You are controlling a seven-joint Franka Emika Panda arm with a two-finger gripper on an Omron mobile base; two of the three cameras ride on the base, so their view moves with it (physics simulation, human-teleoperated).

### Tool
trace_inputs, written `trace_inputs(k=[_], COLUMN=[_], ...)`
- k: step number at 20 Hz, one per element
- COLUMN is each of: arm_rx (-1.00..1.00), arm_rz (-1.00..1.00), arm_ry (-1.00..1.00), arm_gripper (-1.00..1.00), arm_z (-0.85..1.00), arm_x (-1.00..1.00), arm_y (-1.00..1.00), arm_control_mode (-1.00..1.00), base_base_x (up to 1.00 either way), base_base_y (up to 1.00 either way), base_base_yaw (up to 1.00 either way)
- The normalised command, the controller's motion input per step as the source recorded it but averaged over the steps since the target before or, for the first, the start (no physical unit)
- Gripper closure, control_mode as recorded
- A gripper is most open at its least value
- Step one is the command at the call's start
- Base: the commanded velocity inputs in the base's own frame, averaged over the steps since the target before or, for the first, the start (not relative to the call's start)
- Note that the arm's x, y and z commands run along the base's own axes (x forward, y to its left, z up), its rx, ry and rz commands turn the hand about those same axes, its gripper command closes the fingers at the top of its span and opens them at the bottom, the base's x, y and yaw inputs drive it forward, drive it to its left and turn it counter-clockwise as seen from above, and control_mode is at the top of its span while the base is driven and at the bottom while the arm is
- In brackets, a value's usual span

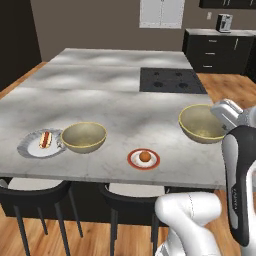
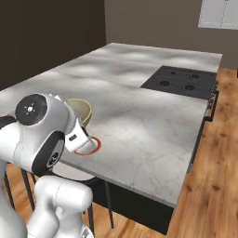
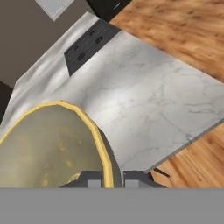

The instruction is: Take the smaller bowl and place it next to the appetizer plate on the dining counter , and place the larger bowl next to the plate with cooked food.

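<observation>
While the gripper pinches the yellow rim of the second bowl, one finger inside and one outside, I'd keep the hand level so the bowl doesn't swing. It is held up above the counter, near the red-rimmed plate. The other bowl already rests just beside the hot dog plate (which of the two is larger I can't tell for sure). I judge the red-rimmed plate the likely target; I'd carry low and set down just beside it, not touching.

bowl beside red-rimmed plate, cooktop
</observation>
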Motion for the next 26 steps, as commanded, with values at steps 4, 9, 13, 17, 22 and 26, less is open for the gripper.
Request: trace_inputs(k=[4, 9, 13, 17, 22, 26], arm_rx=[-0.02, 0.00, 0.00, 0.00, 0.00, 0.00], arm_rz=[0.02, 0.00, 0.00, 0.07, 0.09, 0.09], arm_ry=[0.05, 0.23, 0.26, 0.09, -0.02, -0.07], arm_gripper=[1.00, 1.00, 1.00, 1.00, 1.00, 1.00], arm_z=[-0.26, -0.02, -0.02, -0.37, -0.63, -0.64], arm_x=[0.00, 0.01, 0.11, 0.11, 0.18, 0.31], arm_y=[-0.01, -0.17, -0.26, -0.35, -0.19, -0.10], arm_control_mode=[-1.00, -1.00, -1.00, -1.00, -1.00, -1.00], base_base_x=[0.00, 0.00, 0.00, 0.00, 0.00, 0.00], base_base_y=[0.00, 0.00, 0.00, 0.00, 0.00, 0.00], base_base_yaw=[0.00, 0.00, 0.00, 0.00, 0.00, 0.00])
